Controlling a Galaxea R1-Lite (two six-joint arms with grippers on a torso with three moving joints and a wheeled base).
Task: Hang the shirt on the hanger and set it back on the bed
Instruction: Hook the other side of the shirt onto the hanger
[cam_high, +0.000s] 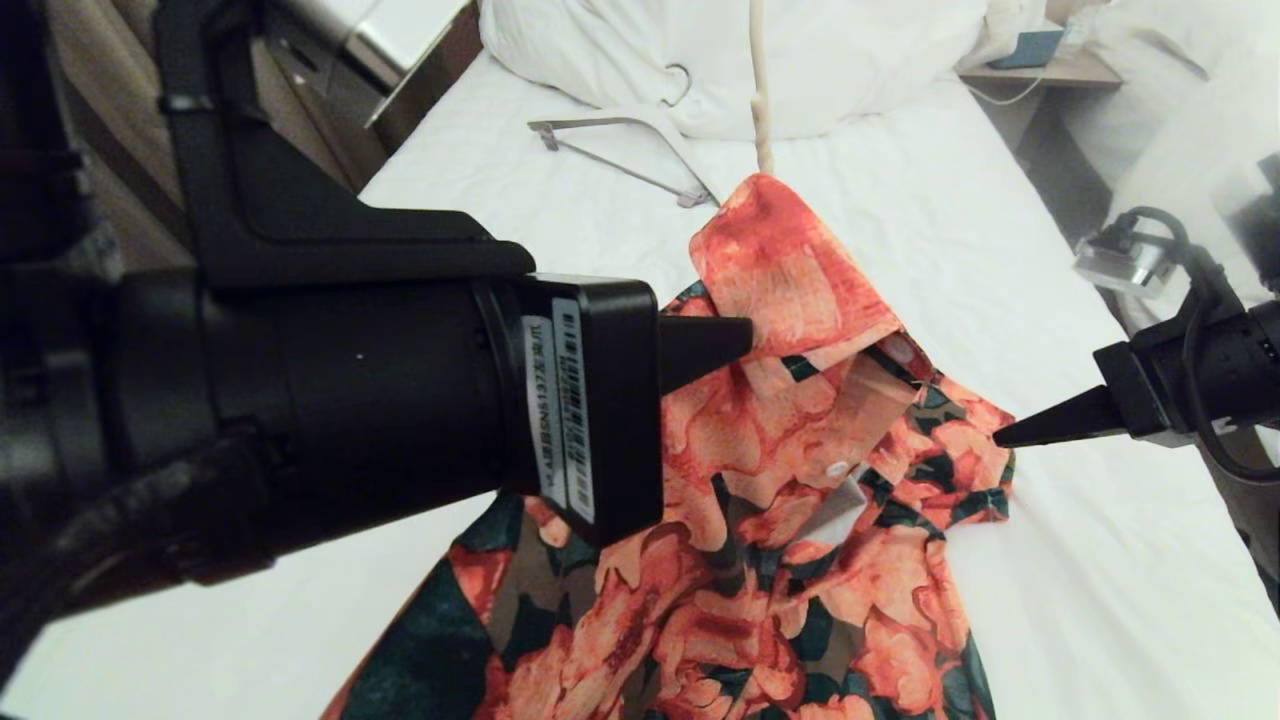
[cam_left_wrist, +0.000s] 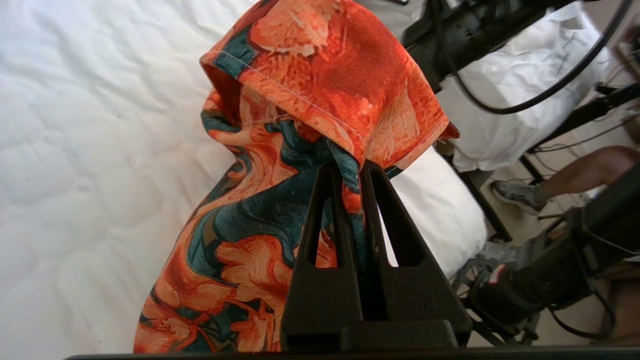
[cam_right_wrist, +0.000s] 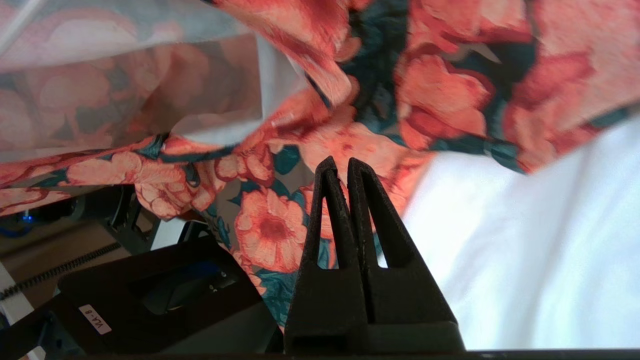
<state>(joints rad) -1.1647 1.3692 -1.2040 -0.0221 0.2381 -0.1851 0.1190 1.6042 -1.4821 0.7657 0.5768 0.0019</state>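
White sheets fill the scene, wrinkled across the bed (cam_high: 1050, 560), with a heaped duvet (cam_high: 830, 60) up at the head. Draped over the middle of it is the shirt (cam_high: 800, 480), all orange-pink flowers and dark green leaves, its collar end lifted well off the sheet. Left gripper (cam_high: 745, 345) comes in close from the near side, and the left wrist view makes it plain: the fingers (cam_left_wrist: 325, 210) are pressed together with a fold of floral cloth pinched between them, the fabric bunching up above the tips and hanging down below. Across from it, the right gripper (cam_high: 1000, 438) slants steeply down from the far side, its tip right at the edge of the shirt; in the right wrist view the fingers (cam_right_wrist: 325, 200) are closed tight against each other, cloth just beyond the tips, and whether any fabric is caught there cannot be made out. Beyond the raised collar, a thin cream-white rod rises out of the cloth toward the duvet. Further off, past both sets of fingers, the hanger with its grey bar (cam_high: 625, 150) lies flat on the sheet.
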